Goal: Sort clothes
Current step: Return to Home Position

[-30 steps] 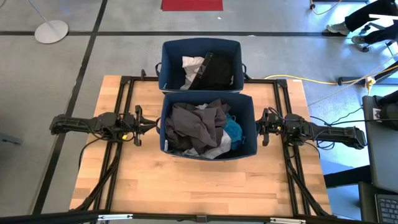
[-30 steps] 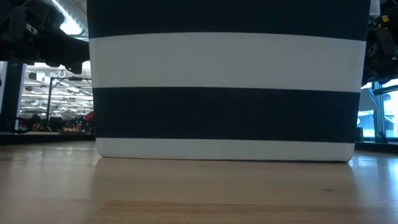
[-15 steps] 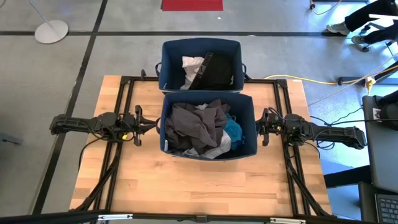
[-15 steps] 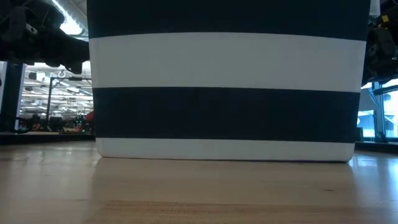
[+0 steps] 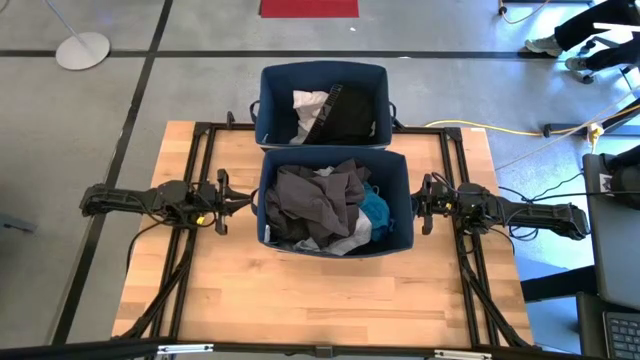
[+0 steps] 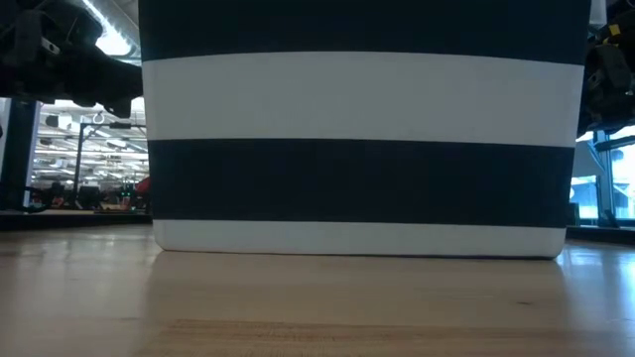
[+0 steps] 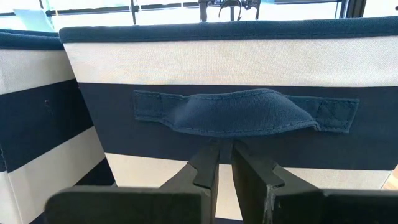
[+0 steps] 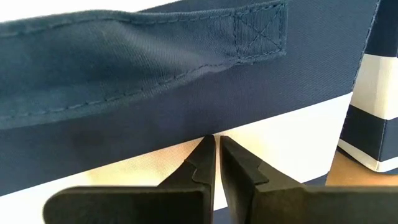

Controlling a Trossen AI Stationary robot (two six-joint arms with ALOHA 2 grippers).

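Two navy blue fabric bins stand in a row down the table's middle. The near bin (image 5: 266, 222) holds a heap of clothes: dark grey garments (image 5: 318, 200) on top, a turquoise one (image 5: 376, 212) at its right, a white one (image 5: 346, 241) at its near side. The far bin (image 5: 268, 105) holds a white garment (image 5: 308, 103) and a black one (image 5: 347, 115). My left gripper (image 5: 250, 199) is shut and level, pointing at the near bin's left wall below its handle (image 7: 239, 112). My right gripper (image 5: 418, 204) is shut and level at the bin's right wall. My right gripper (image 8: 217, 146) stands with its shut fingertips right at the near bin's right wall (image 8: 249, 134), below the handle, level from the table's right. Whether the tips touch the wall, I cannot tell.
The near bin's striped front wall (image 6: 357, 149) fills the low view. Bare wooden table (image 5: 330, 295) lies in front of the bins and on both sides. A black metal frame (image 5: 200, 135) runs around the table. A person's legs (image 5: 590, 30) show far right on the floor.
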